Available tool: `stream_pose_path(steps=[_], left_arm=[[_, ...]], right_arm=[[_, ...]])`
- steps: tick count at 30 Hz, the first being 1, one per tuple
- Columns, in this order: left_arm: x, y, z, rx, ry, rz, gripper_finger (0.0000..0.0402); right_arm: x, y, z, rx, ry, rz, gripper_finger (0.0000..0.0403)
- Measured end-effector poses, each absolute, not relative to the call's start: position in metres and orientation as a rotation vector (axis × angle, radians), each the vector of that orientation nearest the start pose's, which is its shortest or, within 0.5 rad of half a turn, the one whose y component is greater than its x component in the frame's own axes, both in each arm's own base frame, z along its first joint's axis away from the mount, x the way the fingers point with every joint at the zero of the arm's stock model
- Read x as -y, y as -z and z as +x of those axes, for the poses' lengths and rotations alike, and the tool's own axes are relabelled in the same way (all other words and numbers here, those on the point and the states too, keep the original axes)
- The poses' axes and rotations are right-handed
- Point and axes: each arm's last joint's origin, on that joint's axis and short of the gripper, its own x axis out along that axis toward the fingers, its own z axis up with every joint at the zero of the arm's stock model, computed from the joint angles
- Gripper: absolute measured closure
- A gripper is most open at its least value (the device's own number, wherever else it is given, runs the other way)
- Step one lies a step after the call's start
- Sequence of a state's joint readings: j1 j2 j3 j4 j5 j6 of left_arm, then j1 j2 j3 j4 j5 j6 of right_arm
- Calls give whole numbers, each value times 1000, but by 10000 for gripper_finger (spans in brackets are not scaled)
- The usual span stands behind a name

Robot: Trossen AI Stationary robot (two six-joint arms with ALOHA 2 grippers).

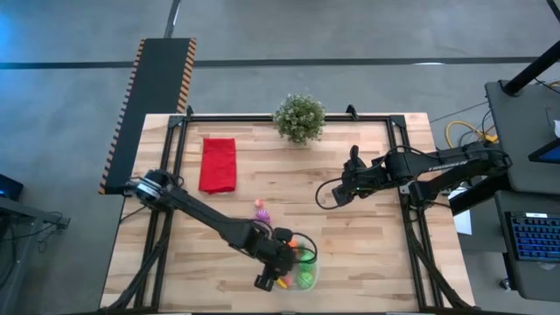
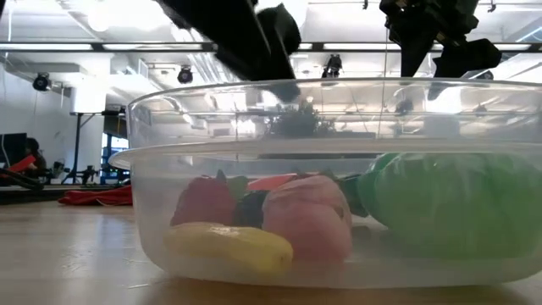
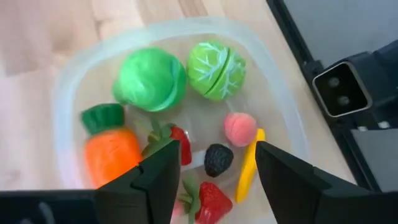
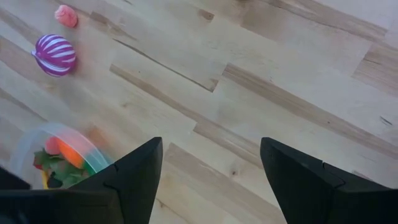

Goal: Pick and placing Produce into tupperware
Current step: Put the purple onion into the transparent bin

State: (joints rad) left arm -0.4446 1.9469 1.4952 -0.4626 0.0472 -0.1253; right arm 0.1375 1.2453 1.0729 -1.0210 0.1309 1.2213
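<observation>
I am hovering the left gripper (image 3: pixel 214 165), fingers apart and empty, over the tupperware (image 3: pixel 283 106) holding most produce; a purple striped piece (image 4: pixel 55 55) and pink piece (image 4: pixel 65 15) are lying just beyond the tub, the right gripper (image 4: pixel 211 165) also waiting apart.

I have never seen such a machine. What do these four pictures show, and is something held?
It is a robot with two dark arms at a wooden table. One picture looks straight down, one looks level across the table through the clear tub, and two come from cameras on the arms' wrists. The left gripper hangs open over the tub, holding nothing; inside lie a carrot, two green balls, strawberries and other small pieces. The right gripper waits open over bare wood. A purple striped ball and a pink piece lie outside the tub. A red cloth and a plant lie farther back.
</observation>
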Motion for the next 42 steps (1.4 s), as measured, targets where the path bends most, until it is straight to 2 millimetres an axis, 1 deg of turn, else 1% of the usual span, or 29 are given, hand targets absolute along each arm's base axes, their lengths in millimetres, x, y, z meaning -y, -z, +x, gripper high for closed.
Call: stream_pose_path(steps=[3,7,9,11,14,17,19,20,24,27,31,37,42], left_arm=[[178,-234,374,-929,383,74,208],[163,-255,360,-943,305,156,208],[155,-258,353,-979,252,206,208],[146,-255,349,-1009,205,260,208],[133,-245,343,-1112,158,347,208],[118,-232,340,-1223,116,365,208],[108,-222,334,-1306,95,378,208],[104,-219,333,-1322,85,375,207],[92,-221,332,-1313,64,346,207],[85,-222,336,-1292,49,320,207],[77,-222,340,-1290,72,254,207],[76,-219,341,-1275,76,211,207],[74,-211,341,-1266,83,198,207]], right_arm=[[-27,-281,221,-1013,698,912,140],[-27,-281,221,-1016,699,910,140],[-27,-281,221,-1018,696,906,140],[-27,-281,221,-1019,693,900,140],[-27,-281,221,-1019,692,899,140],[-27,-281,221,-1021,691,897,140],[-27,-281,221,-1024,692,895,140],[-27,-281,220,-1028,694,892,140],[-27,-280,219,-1041,695,879,140],[-27,-280,219,-1043,691,868,140],[-27,-280,219,-1044,687,860,140],[-26,-280,219,-1048,679,848,140],[-26,-280,219,-1051,674,838,140]])
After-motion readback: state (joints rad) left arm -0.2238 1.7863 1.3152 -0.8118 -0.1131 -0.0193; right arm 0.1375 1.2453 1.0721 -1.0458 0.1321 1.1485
